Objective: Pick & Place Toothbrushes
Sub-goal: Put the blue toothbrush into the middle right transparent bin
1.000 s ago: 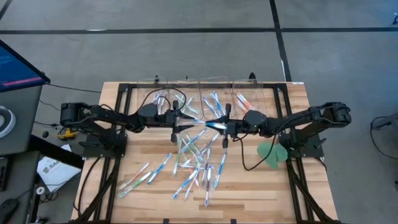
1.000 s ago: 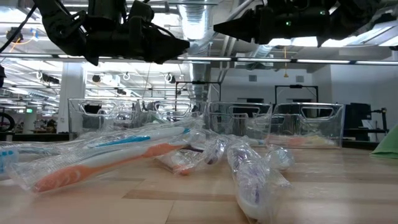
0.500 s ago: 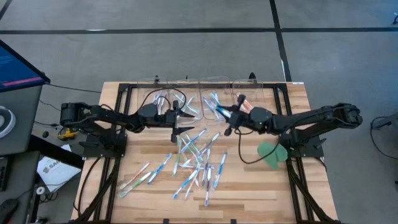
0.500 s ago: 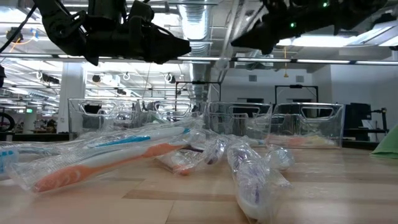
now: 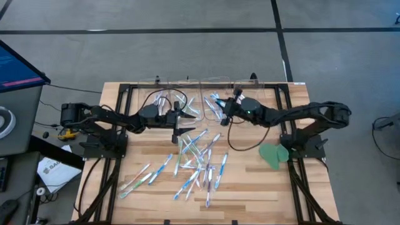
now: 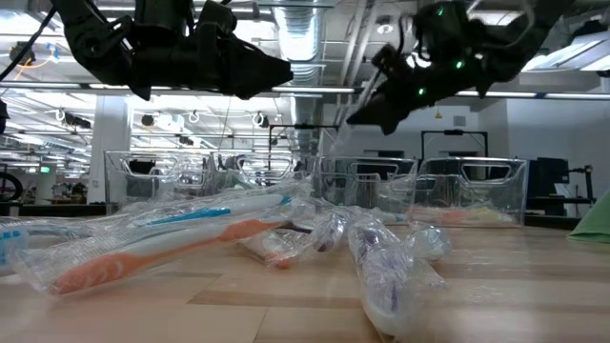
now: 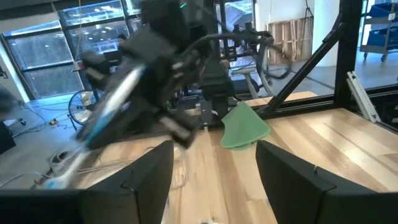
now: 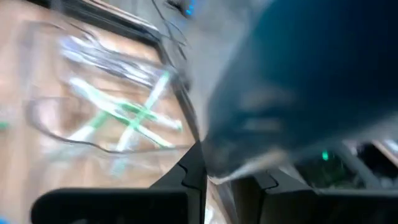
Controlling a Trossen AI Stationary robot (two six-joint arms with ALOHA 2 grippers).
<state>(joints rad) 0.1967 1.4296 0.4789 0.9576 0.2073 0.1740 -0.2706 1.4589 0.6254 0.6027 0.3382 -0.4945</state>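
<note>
Though plastic-wrapped, toothbrushes point(image 5: 199, 159) show coloured accents

Clear plastic bins point(image 5: 206, 94) in row along far table edge. Folded green cloth-like piece on wooden table point(image 5: 262, 187), right side. Monitor point(image 5: 15, 65) left of table.

The table point(image 5: 250, 187) in the middle of the high view is pale wood planking, matt, with visible grain and seams. Across its centre lie the toothbrushes point(image 5: 199, 164), translucent plastic sealed in crinkled, glossy clear wrappers that catch the light in the low view. Along the upper edge stand the bins point(image 6: 467, 189), clear hard plastic with shiny rims. The arms point(image 5: 119, 117) look matt black. At right centre the folded green piece point(image 5: 272, 155) looks dull. The floor point(image 5: 187, 50) around is smooth grey.
</note>
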